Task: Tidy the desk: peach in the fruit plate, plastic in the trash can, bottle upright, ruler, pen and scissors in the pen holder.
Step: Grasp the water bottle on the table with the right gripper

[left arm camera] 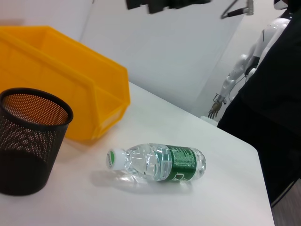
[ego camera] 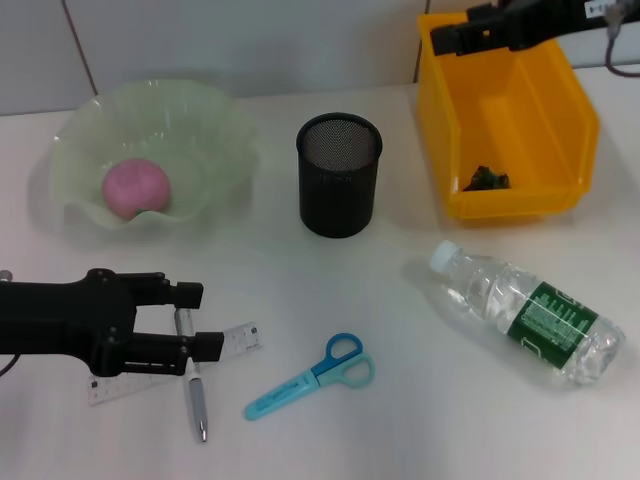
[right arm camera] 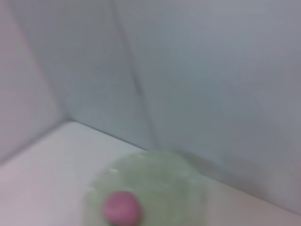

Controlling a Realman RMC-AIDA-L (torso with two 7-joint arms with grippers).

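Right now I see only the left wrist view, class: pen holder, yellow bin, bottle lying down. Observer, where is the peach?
Observer: The peach sits in the fruit plate.
Operator: And the stationery?
Observer: The ruler, pen and scissors lie on the desk, none in the pen holder.
Operator: Where is the left pincer?
Observer: The left pincer is open, with the pen's top end between its fingers.
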